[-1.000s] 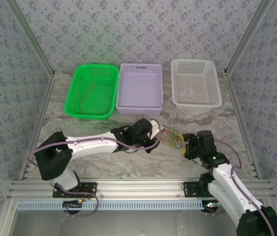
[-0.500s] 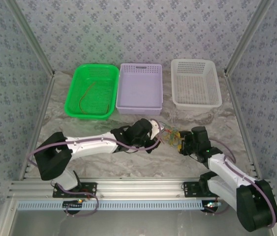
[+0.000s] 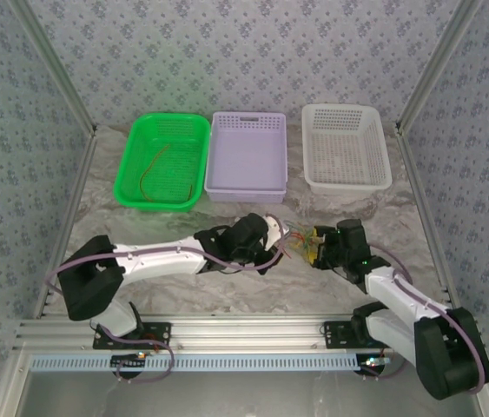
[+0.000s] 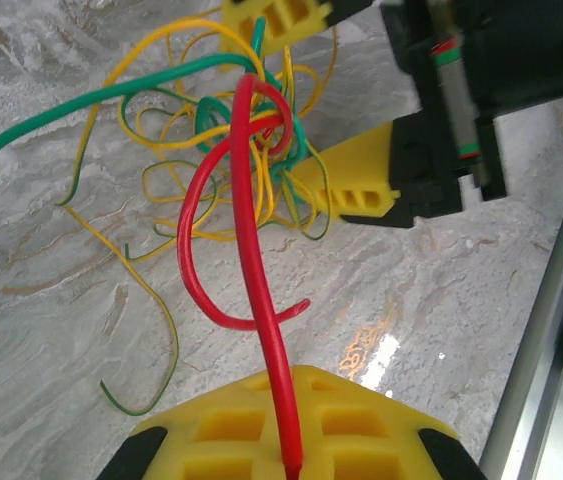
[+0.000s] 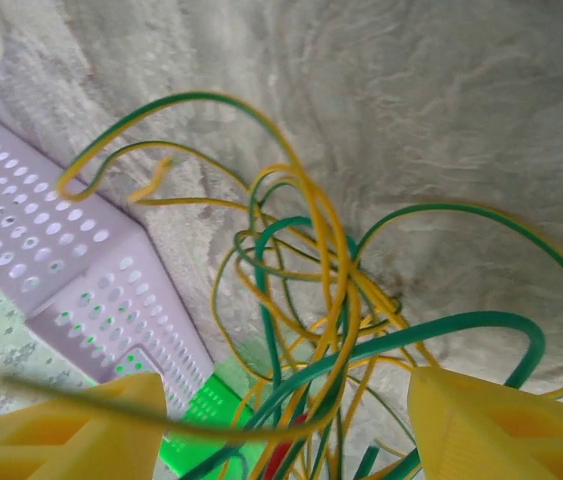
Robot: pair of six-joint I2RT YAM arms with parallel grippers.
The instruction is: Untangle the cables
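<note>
The cables (image 3: 299,242) lie as a tangle of red, yellow and green wires on the marble table, between the two grippers. In the left wrist view my left gripper (image 4: 291,420) is shut on the red cable (image 4: 257,290), which runs up into the knot (image 4: 251,150). In the top view the left gripper (image 3: 273,233) sits just left of the tangle. My right gripper (image 3: 317,247) is at its right side. Its yellow fingers (image 5: 71,430) stand wide apart, so the right gripper (image 5: 291,425) is open with yellow and green strands (image 5: 331,330) hanging loosely between them.
Three baskets stand along the back: green (image 3: 164,162) holding one orange cable (image 3: 151,168), purple (image 3: 247,156), white (image 3: 346,148). The right wrist view shows the purple basket's wall (image 5: 51,250). An aluminium rail (image 3: 244,332) borders the near edge.
My right gripper has moved up and left into the tangle and its fingers now straddle the strands. The left gripper has stayed shut on the red cable, almost in place.
</note>
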